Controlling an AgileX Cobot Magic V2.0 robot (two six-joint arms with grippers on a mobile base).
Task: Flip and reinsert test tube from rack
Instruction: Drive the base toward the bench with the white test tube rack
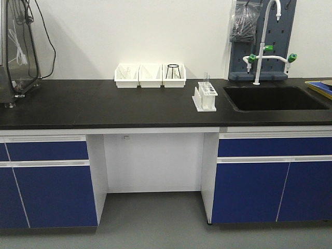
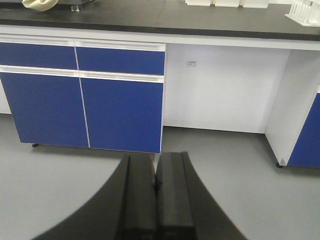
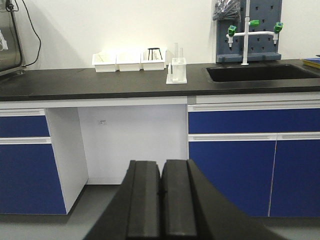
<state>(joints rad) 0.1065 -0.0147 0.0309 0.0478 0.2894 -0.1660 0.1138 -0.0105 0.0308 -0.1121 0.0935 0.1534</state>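
The small white rack (image 1: 205, 97) stands on the black counter (image 1: 104, 104), just left of the sink. A clear test tube (image 1: 206, 79) rises upright from its back row. In the right wrist view the rack (image 3: 177, 72) is far ahead on the counter, with thin tubes (image 3: 176, 52) sticking up. The left wrist view catches only a corner of the rack (image 2: 306, 11) at top right. Both grippers hang low in front of the cabinets, far from the rack. The left gripper (image 2: 156, 162) and the right gripper (image 3: 161, 167) are shut and hold nothing. Neither shows in the front view.
Three larger white bins (image 1: 150, 75) line the back wall, the right one holding a black wire stand (image 1: 173, 70). A sink (image 1: 275, 97) with a white faucet (image 1: 262, 41) lies right of the rack. Blue cabinets (image 1: 49, 181) flank a knee gap. Equipment (image 1: 18, 46) stands at far left.
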